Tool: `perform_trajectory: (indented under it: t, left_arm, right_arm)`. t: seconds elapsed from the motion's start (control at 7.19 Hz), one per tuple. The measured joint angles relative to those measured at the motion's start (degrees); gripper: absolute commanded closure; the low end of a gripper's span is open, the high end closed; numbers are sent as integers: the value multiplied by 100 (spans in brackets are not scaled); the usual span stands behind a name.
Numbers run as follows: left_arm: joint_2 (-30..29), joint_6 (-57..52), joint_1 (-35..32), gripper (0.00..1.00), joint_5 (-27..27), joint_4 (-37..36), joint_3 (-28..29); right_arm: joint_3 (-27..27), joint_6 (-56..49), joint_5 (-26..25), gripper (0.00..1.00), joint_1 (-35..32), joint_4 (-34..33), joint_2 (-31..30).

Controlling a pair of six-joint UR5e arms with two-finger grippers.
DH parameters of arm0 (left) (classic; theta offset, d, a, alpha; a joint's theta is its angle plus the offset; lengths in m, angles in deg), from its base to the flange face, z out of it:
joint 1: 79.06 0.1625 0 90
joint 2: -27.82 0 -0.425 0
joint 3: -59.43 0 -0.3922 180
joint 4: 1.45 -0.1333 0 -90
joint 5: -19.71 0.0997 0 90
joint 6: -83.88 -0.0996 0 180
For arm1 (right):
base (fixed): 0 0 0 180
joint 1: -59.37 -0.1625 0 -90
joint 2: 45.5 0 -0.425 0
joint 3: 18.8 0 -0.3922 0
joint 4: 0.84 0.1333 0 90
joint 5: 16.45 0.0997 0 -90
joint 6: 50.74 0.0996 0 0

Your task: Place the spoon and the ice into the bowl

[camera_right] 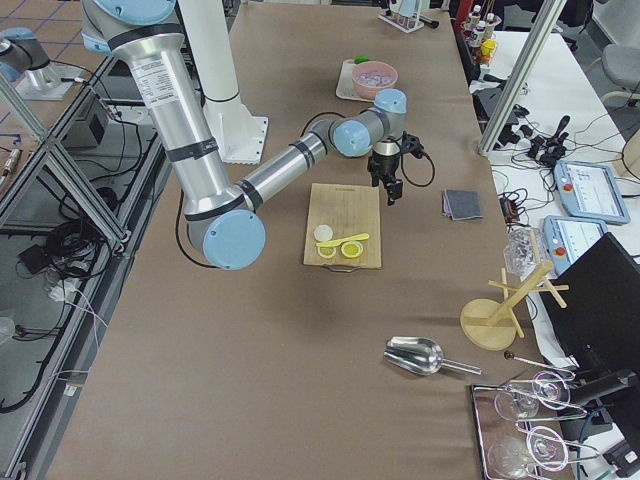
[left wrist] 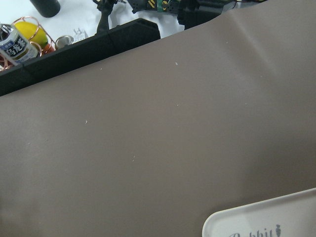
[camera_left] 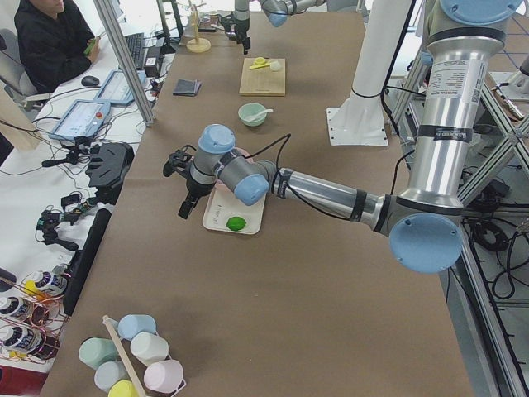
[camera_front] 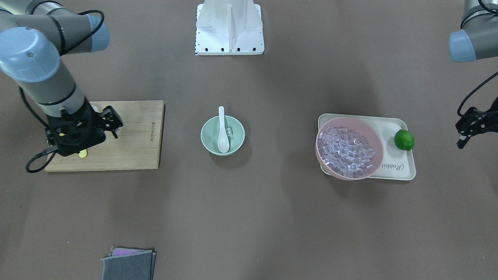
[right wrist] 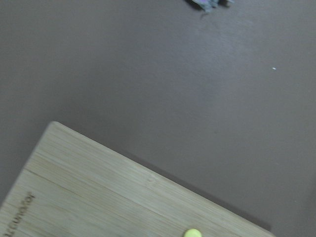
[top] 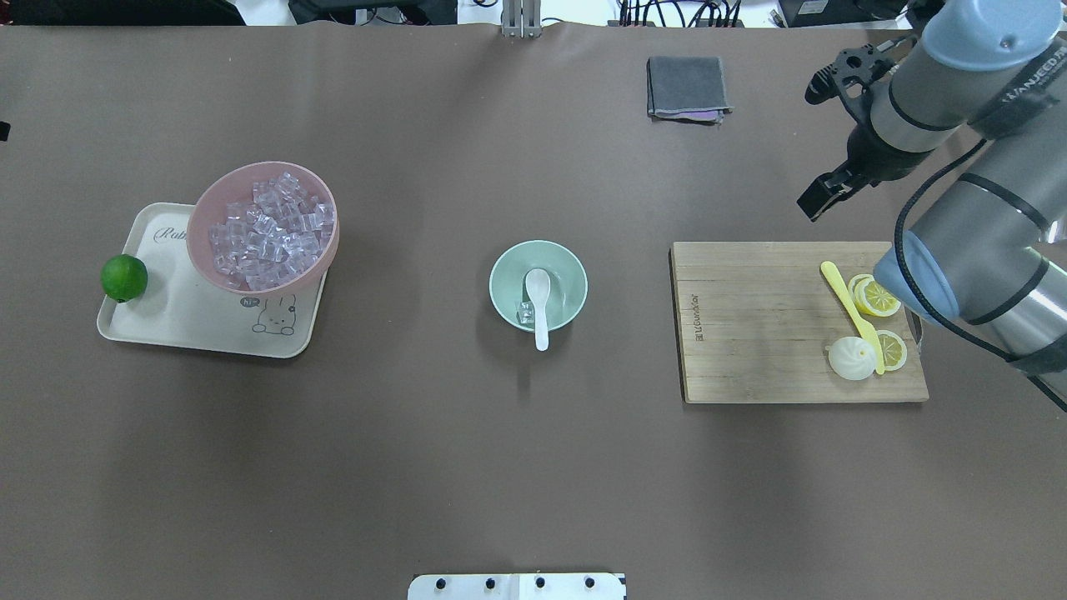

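Note:
The mint-green bowl [top: 567, 275] [camera_front: 208, 136] stands mid-table. The white spoon [top: 539, 304] [camera_front: 222, 132] lies in it, scoop inside and handle over the rim on the robot's side. One clear ice cube [top: 526, 313] [camera_front: 230, 132] sits in the bowl beside the scoop. My right gripper [top: 821, 137] [camera_front: 116, 123] is open and empty, hovering at the far edge of the cutting board. My left gripper [camera_front: 462, 130] [camera_left: 177, 187] is open and empty, beyond the tray's outer end, far from the bowl.
A pink bowl [top: 208, 200] full of ice cubes sits on a cream tray [top: 167, 329] with a lime [top: 123, 277]. A wooden cutting board [top: 750, 333] holds a yellow knife [top: 849, 307], lemon slices and a white bun. A grey cloth [top: 688, 86] lies far.

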Motion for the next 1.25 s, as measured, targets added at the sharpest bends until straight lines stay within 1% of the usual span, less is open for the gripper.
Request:
perform_trajectory:
  t: [0.14,0.28,0.42,0.56,0.7,0.83,0.97,1.25]
  left_arm:
    - [308,-38,-197,1,-359,-1,3]
    - [521,-226,-383,1,-562,-21,11]
    - [669,-484,-534,1,-653,-61,11]
    - [779,-633,-651,1,-754,-91,10]
    - [880,-688,-759,1,-905,-123,8]
    - [978,-707,-856,1,-999,-223,0]
    - [1033,-713,-956,1,-1037,-412,0]
    - [1056,-715,-1170,1,-1051,-852,-13]
  right_arm:
    - [-35,-51,-115,0,-189,60,-196]
    - [-35,-86,-120,0,-511,80,-387]
    - [-27,-231,33,0,-948,86,-622]
    - [-89,-681,503,0,-1564,88,-922]
    - [-273,-1174,1109,0,-2194,89,-1193]
    - [-588,-1497,1656,0,-2751,89,-1398]
    - [-880,-1691,2017,0,-3160,91,-1579]
    - [-1050,-1848,2227,0,-3467,96,-1908]
